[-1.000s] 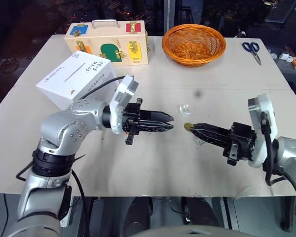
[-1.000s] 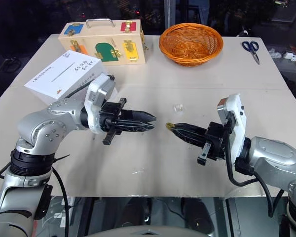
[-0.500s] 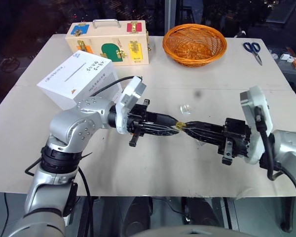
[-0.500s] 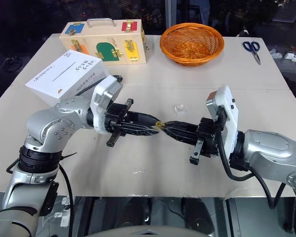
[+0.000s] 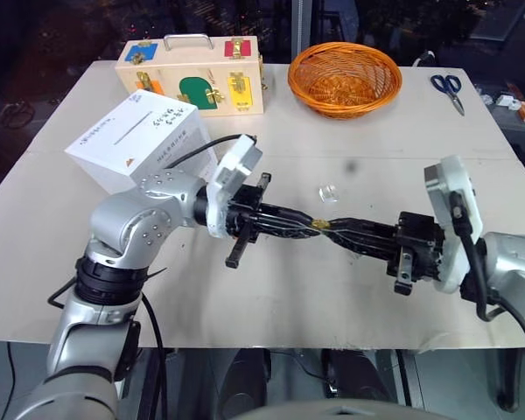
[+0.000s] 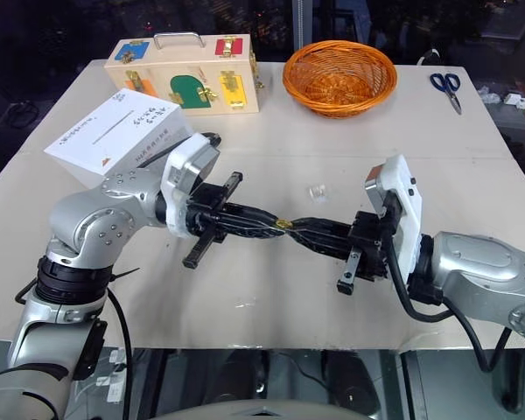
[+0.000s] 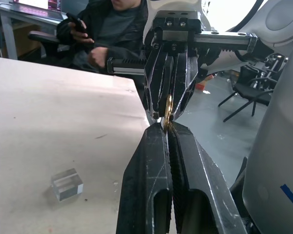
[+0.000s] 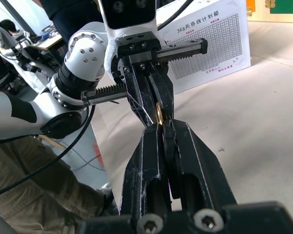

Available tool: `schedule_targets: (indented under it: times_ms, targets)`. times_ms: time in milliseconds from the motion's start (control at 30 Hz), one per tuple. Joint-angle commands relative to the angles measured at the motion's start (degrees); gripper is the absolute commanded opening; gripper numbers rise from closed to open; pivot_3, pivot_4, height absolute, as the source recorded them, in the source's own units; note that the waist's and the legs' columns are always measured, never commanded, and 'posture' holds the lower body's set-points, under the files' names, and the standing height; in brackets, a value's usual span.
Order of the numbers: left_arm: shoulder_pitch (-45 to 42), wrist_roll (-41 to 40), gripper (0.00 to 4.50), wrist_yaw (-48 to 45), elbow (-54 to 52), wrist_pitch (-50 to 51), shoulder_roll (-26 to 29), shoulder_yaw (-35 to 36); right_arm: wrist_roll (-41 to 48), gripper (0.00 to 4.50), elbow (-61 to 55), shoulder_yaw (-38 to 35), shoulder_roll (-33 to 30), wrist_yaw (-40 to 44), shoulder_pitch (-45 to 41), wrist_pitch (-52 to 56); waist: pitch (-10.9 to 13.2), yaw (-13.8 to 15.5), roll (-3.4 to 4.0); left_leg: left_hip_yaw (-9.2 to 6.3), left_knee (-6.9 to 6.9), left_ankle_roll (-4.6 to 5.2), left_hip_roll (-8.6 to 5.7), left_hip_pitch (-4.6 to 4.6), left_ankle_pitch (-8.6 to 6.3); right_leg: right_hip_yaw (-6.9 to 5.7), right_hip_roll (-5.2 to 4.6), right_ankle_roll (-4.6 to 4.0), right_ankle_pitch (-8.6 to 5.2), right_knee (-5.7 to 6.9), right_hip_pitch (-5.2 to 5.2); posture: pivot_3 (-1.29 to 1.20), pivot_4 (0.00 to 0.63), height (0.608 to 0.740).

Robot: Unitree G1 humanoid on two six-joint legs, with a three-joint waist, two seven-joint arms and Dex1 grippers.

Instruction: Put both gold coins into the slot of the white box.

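At frame centre, the left gripper [image 5: 308, 224] and right gripper [image 5: 331, 227] are both pinching one tiny, shiny, flat gold coin [image 5: 318, 225], fingertips meeting.

Shiny gold coin [image 7: 168, 108] – matt black ribbed fingers [image 7: 154, 161] – clear glossy block [image 7: 67, 184].

The white cube-like carton [image 8: 212, 46] bears a black printed line reading roughly "365" followed by Chinese characters above a grey grid of fine print too small to read.
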Motion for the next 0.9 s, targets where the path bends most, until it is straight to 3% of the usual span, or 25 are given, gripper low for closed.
schedule_targets:
  times_ms: [33,167,267,433,533,667,900]
  targets:
    - [-0.42,-1.64,0.06,0.13,-0.72,0.54,0.14,1.90,1.95,0.00,-1.95,0.60,-0.74,-0.67,-0.96,-1.43,0.00,0.00,0.00,0.00,0.00,0.00,0.00,0.00,0.00,0.00,0.00,0.00,0.00,0.00,0.00,0.00,0.150,0.726]
    - [0.20,-1.63,0.06,-0.09,-0.81,0.45,0.36,2.34,2.35,0.00,-0.95,1.43,-0.54,-0.09,-1.68,-1.76,0.00,0.02,0.00,0.00,0.00,0.00,0.00,0.00,0.00,0.00,0.00,0.00,0.00,0.00,0.00,0.00,0.150,0.726]
    - [0.72,-2.18,0.00,0.72,-1.05,0.78,0.41,3.43,2.95,0.78,-0.47,0.55,-0.62,1.07,-0.75,-2.27,0.00,0.05,0.00,0.00,0.00,0.00,0.00,0.00,0.00,0.00,0.00,0.00,0.00,0.00,0.00,0.00,0.150,0.726]
    - [2.17,-5.00,0.00,4.20,-1.83,3.56,2.00,7.82,-0.41,3.23,-1.01,-0.73,-1.36,1.69,0.80,-2.91,0.00,-0.07,0.00,-0.01,0.01,0.00,0.01,0.00,0.00,0.00,-0.01,0.00,0.00,0.00,0.00,0.00,0.150,0.726]
    - [3.15,-6.88,0.00,8.31,-2.38,6.00,4.01,12.13,-8.06,4.38,-1.18,-1.65,-2.31,2.68,0.81,-3.65,0.00,-0.10,0.00,-0.02,0.00,0.00,0.01,0.00,0.00,0.00,0.00,0.00,0.00,0.01,-0.01,0.00,0.150,0.726]
    - [3.12,-7.98,0.00,15.89,-1.45,8.26,6.70,18.92,-19.71,4.38,0.23,-1.66,-2.28,4.41,-1.67,-6.13,0.00,0.02,0.00,-0.03,0.00,0.00,0.01,0.00,0.00,-0.01,-0.01,0.01,0.00,0.00,-0.01,0.00,0.150,0.726]
    - [-0.21,8.44,0.00,27.69,8.24,-0.74,17.10,25.02,-23.95,4.38,7.82,5.82,8.30,8.93,-13.73,-7.42,0.05,-0.14,-0.03,-0.02,-0.03,0.00,0.02,0.05,0.00,0.00,0.01,-0.01,0.00,0.04,-0.04,0.00,0.150,0.726]
